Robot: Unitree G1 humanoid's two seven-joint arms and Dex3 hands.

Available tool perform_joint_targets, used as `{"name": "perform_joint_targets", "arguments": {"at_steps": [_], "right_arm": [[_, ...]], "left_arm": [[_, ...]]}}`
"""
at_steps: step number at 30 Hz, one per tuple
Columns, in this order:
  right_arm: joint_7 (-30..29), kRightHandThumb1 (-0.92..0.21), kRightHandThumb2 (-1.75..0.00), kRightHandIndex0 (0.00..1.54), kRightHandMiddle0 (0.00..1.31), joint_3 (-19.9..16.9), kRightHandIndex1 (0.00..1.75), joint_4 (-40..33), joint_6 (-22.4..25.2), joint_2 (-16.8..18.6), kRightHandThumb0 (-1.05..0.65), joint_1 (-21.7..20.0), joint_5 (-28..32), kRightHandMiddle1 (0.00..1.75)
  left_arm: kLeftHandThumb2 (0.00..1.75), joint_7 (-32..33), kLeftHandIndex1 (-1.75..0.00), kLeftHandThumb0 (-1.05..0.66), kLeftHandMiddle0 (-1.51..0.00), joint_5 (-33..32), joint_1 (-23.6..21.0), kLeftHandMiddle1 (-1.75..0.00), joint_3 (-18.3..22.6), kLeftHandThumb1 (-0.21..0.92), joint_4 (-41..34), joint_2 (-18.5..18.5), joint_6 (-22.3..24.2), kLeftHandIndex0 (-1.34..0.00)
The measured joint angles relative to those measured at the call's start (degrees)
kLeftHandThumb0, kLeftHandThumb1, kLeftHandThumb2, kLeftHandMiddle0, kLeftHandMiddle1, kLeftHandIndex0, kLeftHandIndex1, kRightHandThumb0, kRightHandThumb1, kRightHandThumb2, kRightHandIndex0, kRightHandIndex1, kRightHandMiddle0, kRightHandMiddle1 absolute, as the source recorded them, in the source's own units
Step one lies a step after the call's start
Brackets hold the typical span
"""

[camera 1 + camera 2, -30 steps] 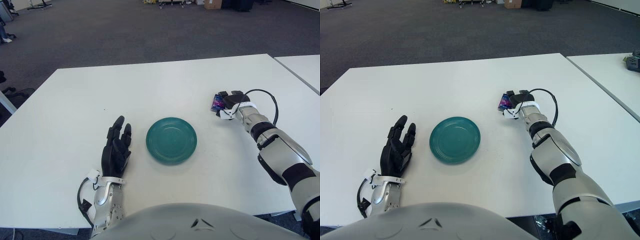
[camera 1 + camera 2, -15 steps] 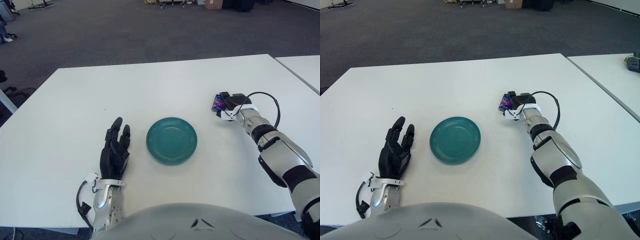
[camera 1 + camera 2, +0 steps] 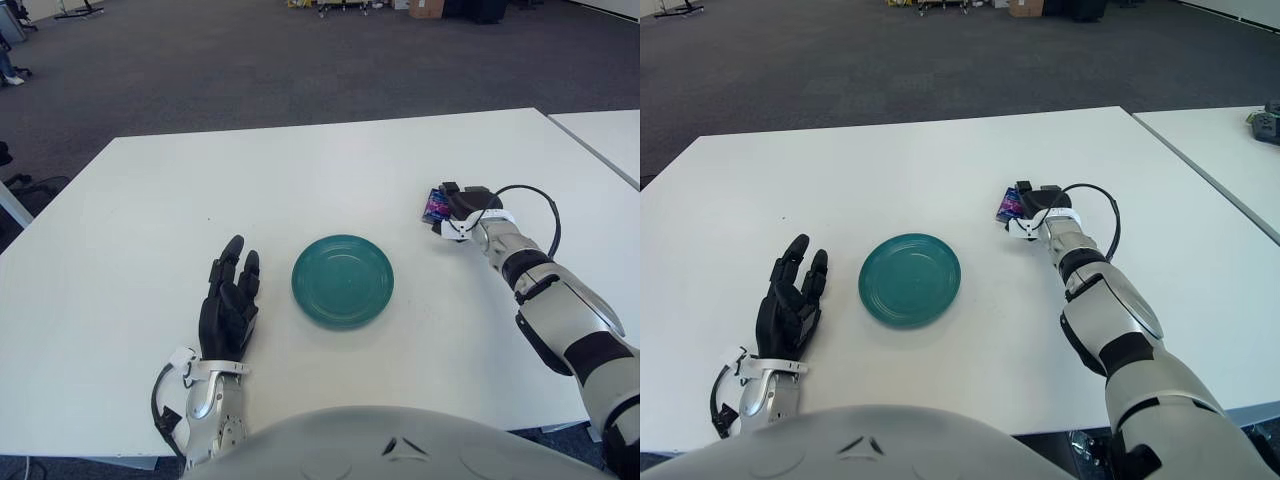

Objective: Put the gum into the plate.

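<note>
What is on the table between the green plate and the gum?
Nothing: only bare white table lies between the plate and the gum, which the right hand holds. Both eye views show this. The left hand shows left of the plate.

You have a white desk (image 3: 330, 170) filling most of the frame, its far edge running across the upper middle. A second white desk (image 3: 605, 135) shows at the right edge, just beside the first. Dark grey carpet (image 3: 250, 60) spreads behind them, with furniture legs along the top edge.
</note>
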Motion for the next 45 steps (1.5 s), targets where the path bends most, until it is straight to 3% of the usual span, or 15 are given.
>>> {"name": "perform_joint_targets", "arguments": {"at_steps": [9, 27, 45], "right_arm": [[-0.75, -0.83, -0.64, 0.24, 0.26, -0.19, 0.01, -0.01, -0.13, 0.1, -0.36, -0.15, 0.02, 1.75], [2.09, -0.75, -0.76, 0.27, 0.31, 0.0, 0.01, 1.28, -2.05, -1.3, -0.38, -6.3, -0.7, 1.75], [5.58, -0.73, -0.78, 0.24, 0.32, 0.3, 0.0, -2.64, -4.64, -6.57, -0.38, -11.3, -2.41, 1.75]], "left_arm": [[0.85, -0.01, -0.54, -0.97, -0.17, 0.13, 0.02, -0.01, 0.16, 0.92, 0.0, 0.0, -0.01, 0.0], [0.85, -0.23, -0.56, -0.98, -0.18, -0.07, -0.99, -0.01, 0.48, 0.92, 0.49, 0.31, 0.07, 0.0], [0.83, -0.41, -0.55, -0.99, -0.21, 0.09, -2.75, -0.01, 0.93, 0.92, 1.91, 0.65, 0.21, 0.0]]}}
